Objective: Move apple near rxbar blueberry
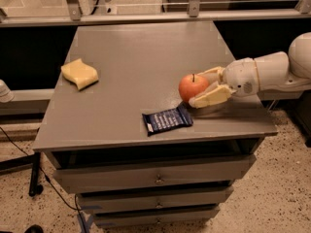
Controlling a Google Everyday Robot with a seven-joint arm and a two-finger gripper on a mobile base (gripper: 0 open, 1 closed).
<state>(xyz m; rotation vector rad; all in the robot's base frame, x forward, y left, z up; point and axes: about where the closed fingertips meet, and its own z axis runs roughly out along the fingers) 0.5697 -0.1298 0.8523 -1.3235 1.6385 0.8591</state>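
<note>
Nearest the camera are the drawers (155, 174) under the grey table (146, 52). Just behind the table's front edge lies the rxbar blueberry (167, 120), flat and slightly askew, its dark blue wrapper face up. Directly beyond its right end sits the apple (192, 87), stem up, just beside the bar's far right corner; whether they actually touch cannot be told. The gripper (197, 88) reaches in from the right and is opening, its pale fingers (211, 97) against the apple's right side, with the white arm (262, 72) running off past the table's right edge. Whether the apple rests on the surface or hangs a little above it is hard to tell. By the look of it, the carrying step is essentially finished, since the apple is already close to the bar. The next move calls for finishing letting go of the fruit gently so it does not roll, and backing the arm away to the right without nudging the wrapper. Farther back on the left, well apart from both, lies a yellow sponge (79, 73), which plays no part here. Beyond the table's far edge runs a metal rail (146, 17).
</note>
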